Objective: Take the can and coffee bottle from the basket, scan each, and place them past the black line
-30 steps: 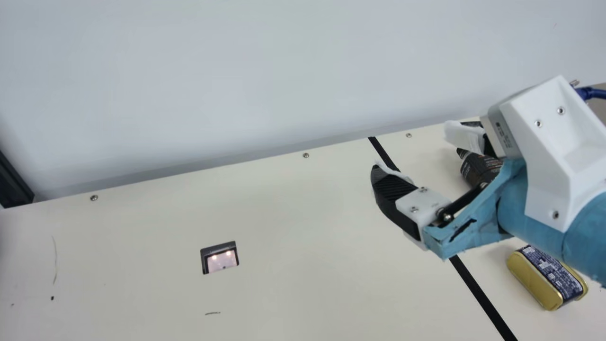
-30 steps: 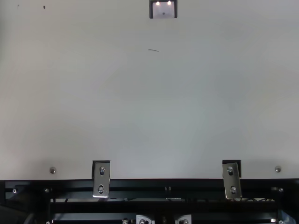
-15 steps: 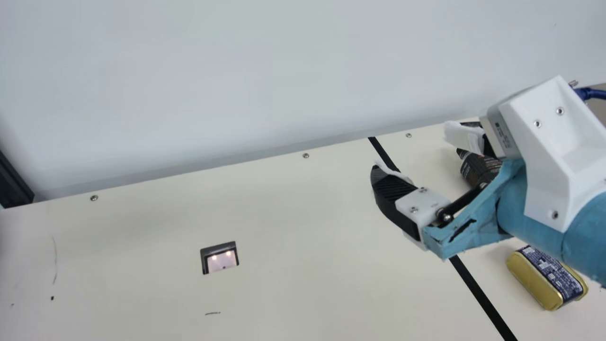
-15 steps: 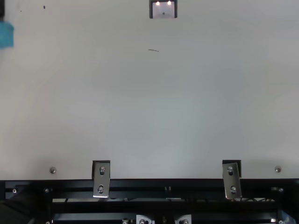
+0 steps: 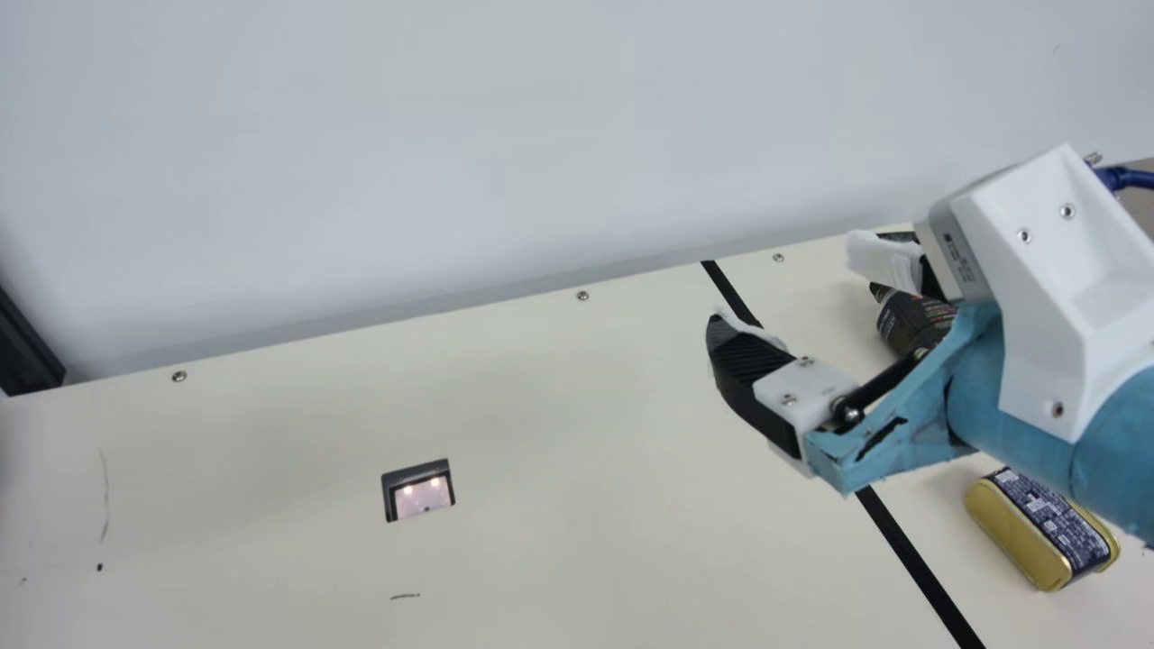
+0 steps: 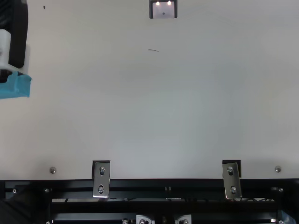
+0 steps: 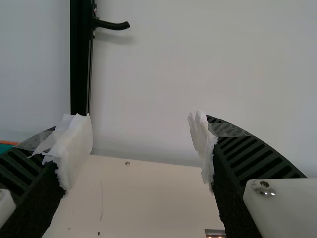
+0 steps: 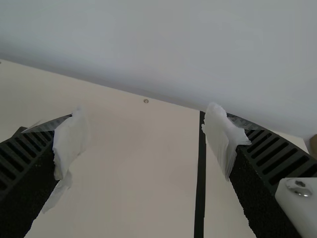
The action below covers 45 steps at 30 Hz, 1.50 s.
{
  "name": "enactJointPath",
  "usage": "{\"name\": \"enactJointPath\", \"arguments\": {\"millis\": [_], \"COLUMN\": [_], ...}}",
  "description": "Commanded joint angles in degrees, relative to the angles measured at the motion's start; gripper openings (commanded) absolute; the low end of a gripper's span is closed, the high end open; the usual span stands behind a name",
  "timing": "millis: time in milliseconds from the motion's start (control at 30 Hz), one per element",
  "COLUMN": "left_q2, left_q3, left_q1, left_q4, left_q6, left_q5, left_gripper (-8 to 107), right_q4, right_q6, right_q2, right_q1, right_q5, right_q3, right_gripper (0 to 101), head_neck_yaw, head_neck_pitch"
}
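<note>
1. The left gripper (image 6: 18, 37) has its jaws spread wide, with white wrap at both tips and nothing between them, as the left wrist view shows.
2. The right gripper (image 5: 783, 287) also stands wide, with nothing between its wrapped tips.
3. In the top view, a blue sliver of the left arm showed at the side half a second ago; now a black finger and more blue have come in. The right gripper holds its earlier pose.
4. The gold-and-navy can (image 5: 1037, 532) and dark coffee bottle (image 5: 912, 323), partly hidden behind the right gripper, are unmoved past the black line (image 5: 915, 559).
5. Open cream table (image 5: 577, 424) stretches between the scanner window (image 5: 424, 498) and the line.
6. The far edge runs along a pale wall (image 5: 451, 135), with a black post (image 5: 22, 351) at the left corner.
7. Metal brackets (image 6: 101, 179) overlap the near edge, beside the black frame (image 6: 163, 206).
</note>
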State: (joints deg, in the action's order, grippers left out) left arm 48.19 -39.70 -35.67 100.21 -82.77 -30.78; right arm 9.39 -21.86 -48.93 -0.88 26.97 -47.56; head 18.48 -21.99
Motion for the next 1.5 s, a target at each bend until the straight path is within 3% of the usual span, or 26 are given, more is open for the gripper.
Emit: {"name": "enactJointPath", "arguments": {"millis": [0,33,200,400,967,1233,1467], "left_q2": [0.0,0.7,1.7,3.1,6.9,4.7,0.6], "left_q3": [0.0,0.7,1.2,1.2,2.2,6.3,10.6], "left_q1": [0.0,-0.6,-0.6,1.8,15.2,18.3,15.9], "left_q4": [0.0,-2.5,-2.6,-0.7,-0.2,-3.3,-0.9], "left_q6": [0.0,2.9,4.7,5.8,8.4,10.7,9.0], "left_q5": [0.0,-0.3,0.0,4.1,24.6,25.7,21.4], "left_gripper": [90,90,90,90,90,90,90], "right_q4": [0.0,0.0,0.0,0.0,0.0,0.0,0.0], "right_q6": [0.0,0.0,0.0,0.0,0.0,0.0,0.0], "right_q2": [0.0,0.0,0.0,0.0,0.0,0.0,0.0], "right_q1": [0.0,0.0,0.0,0.0,0.0,0.0,0.0], "right_q5": [0.0,0.0,0.0,0.0,0.1,0.1,0.1], "right_q3": [0.0,0.0,0.0,0.0,0.0,0.0,0.0], "right_gripper": [101,101,101,101,101,101,101], "head_neck_yaw": [0.0,0.0,0.0,0.0,0.0,0.0,0.0], "head_neck_pitch": [-1.6,-1.6,-1.6,-1.6,-1.6,-1.6,-1.6]}}
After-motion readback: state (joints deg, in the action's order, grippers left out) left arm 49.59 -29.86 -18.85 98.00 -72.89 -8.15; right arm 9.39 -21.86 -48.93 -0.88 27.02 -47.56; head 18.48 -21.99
